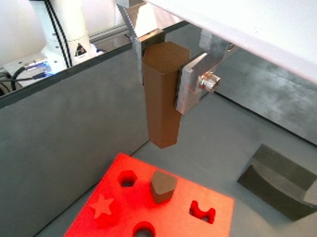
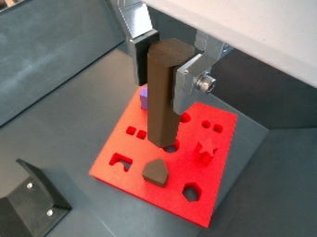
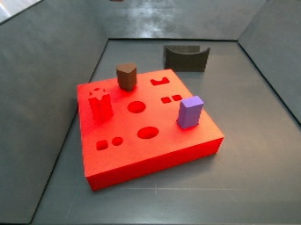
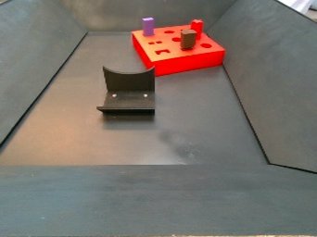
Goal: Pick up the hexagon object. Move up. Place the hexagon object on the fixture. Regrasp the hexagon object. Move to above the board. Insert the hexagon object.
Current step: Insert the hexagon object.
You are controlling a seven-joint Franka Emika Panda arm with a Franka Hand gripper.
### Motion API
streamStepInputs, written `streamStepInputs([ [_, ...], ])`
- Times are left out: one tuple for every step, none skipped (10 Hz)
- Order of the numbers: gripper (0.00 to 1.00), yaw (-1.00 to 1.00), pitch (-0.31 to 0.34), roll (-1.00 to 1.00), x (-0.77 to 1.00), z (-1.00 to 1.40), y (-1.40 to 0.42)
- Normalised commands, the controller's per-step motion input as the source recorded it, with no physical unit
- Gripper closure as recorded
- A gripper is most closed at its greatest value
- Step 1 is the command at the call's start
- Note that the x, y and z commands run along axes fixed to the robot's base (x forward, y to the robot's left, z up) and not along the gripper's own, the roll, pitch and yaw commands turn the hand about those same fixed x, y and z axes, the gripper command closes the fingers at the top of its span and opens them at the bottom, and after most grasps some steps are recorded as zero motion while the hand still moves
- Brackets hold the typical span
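The hexagon object [image 1: 162, 97], a slender matte brown peg, hangs upright clamped in the end effector [image 1: 170, 83] above the board [image 2: 130, 148]. That bright red slab lies flat on the bench. The fixture [image 4: 125, 90], dark with a curved notch, stands well apart.

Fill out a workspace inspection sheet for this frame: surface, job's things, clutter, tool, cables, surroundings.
Surface: dark grey floor, carrying board and fixture.
Job's things: hexagon object held upright, clear of the board; fixture stands apart, notch empty.
Clutter: dark brown block, red peg and purple block sit in the board.
Tool: tool shut on the hexagon object; absent from both side views.
Cables: some beyond the wall.
Surroundings: grey walls.
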Motion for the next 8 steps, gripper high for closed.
streamStepInputs([
  [1.0, 0.0, -0.141, -0.04, -0.6, -0.51, 0.37],
  [1.0, 0.0, -0.123, -0.06, -0.57, -0.81, 0.3],
  [1.0, 0.0, -0.116, -0.09, -0.78, -0.89, 0.05],
  [1.0, -0.07, -0.073, -0.14, -0.71, -0.87, 0.0],
  [1.0, -0.1, -0.023, -0.17, -0.77, -0.85, 0.0],
  [1.0, -0.02, -0.044, -0.22, -0.62, -0.68, -0.07],
  [1.0, 0.0, -0.056, -0.27, -0.46, -0.55, -0.12],
  [1.0, 0.31, 0.0, -0.3, 0.07, -0.47, -0.2],
])
